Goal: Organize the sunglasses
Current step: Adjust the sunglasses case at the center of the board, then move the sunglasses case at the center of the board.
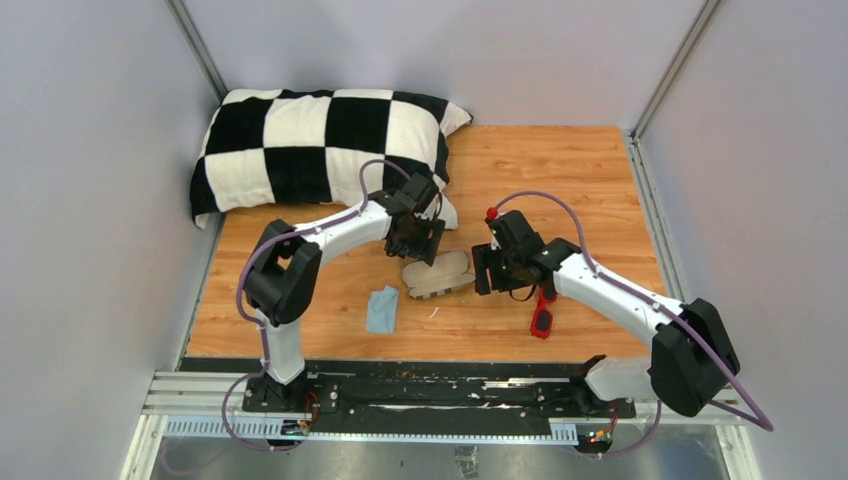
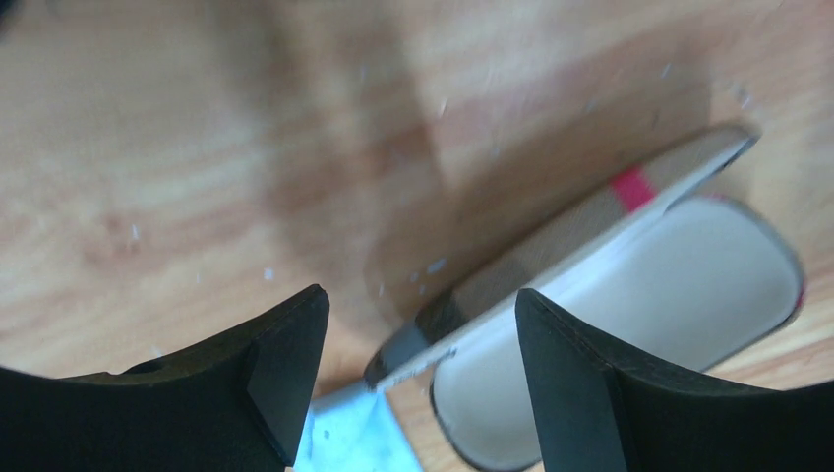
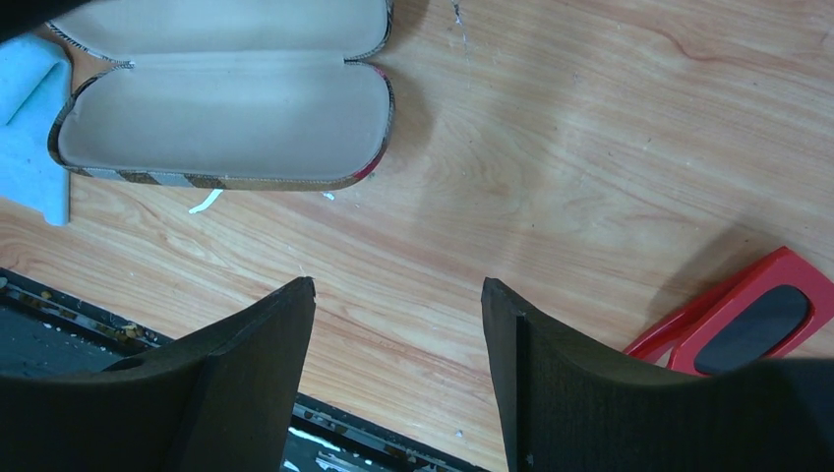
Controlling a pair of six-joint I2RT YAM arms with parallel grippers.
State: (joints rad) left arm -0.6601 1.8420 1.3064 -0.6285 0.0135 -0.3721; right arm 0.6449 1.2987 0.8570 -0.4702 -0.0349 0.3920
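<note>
The sunglasses lay on the wooden table, right of centre and toward the near edge, just beside the right arm's forearm. From the right wrist camera I could see a glossy red frame and one dark lens at the lower right corner. The right gripper hung over bare wood to their left, jaws well apart and holding nothing.

Further left, at mid-table, the plaid case sat open, pale lining facing up, with a red stripe on its outer fabric. The left gripper hovered at its far-left end, fingers spread wide and empty; the lid's edge showed beneath the gap. I could not tell whether either finger touched it. A light blue cloth lay just beside the case on the near-left.

The tabletop was orange-toned plank with visible grain and small white flecks. A black-and-white checked pillow filled the far-left corner. Plain grey walls closed in three sides, and a black mounting rail ran along the near edge.
</note>
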